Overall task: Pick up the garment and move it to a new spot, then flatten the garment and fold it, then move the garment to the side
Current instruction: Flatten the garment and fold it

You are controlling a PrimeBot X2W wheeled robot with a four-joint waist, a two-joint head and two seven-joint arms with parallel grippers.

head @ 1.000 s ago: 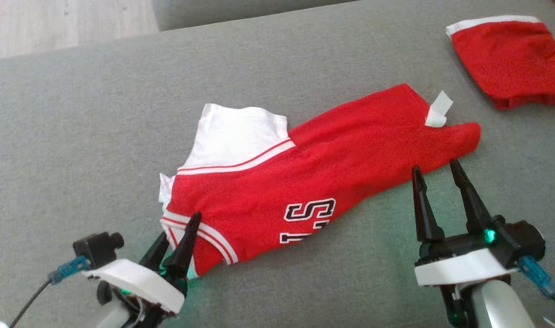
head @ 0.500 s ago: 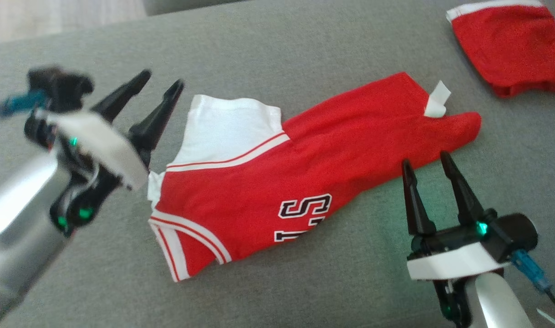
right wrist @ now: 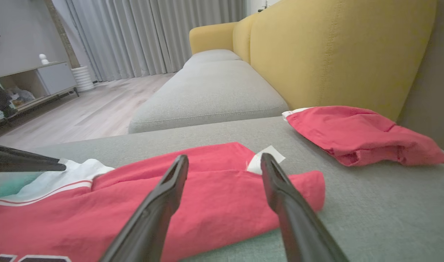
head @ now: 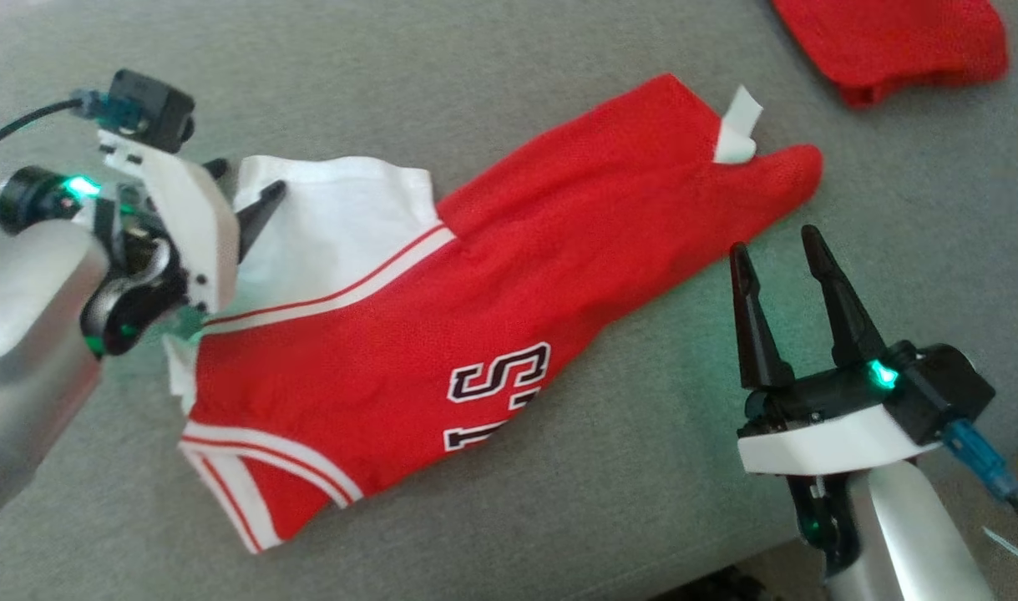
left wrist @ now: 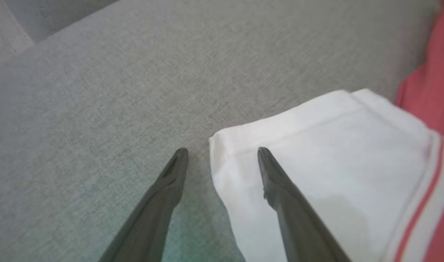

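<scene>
Ahead of the left tool (head: 241, 188), right at its fingertips, lies the white sleeve (head: 333, 225) of the garment (head: 475, 284). That tool is fully open and holds nothing. In the left wrist view its fingers straddle the sleeve's corner, one finger over the bare grey seat (head: 559, 501) and the other over the white cloth. Whether either tip touches down cannot be told.

From the sleeve the garment runs away to that tool's right as a long red band, spread on the seat with a few creases. Its black-and-white letters (head: 496, 392) lie between the two tools.

The right tool (head: 773, 242) is open to much the same width and is also empty. It sits just short of the garment's narrow red end, apart from the cloth, fingers pointing towards it. A white tag (head: 738, 129) sticks up from the garment just beyond those fingertips. Farther beyond, and to that tool's right, a second red cloth (head: 893, 33) lies bunched on the seat, well apart from the garment. In the right wrist view it rests at the foot of a yellow backrest (right wrist: 334, 54).
</scene>
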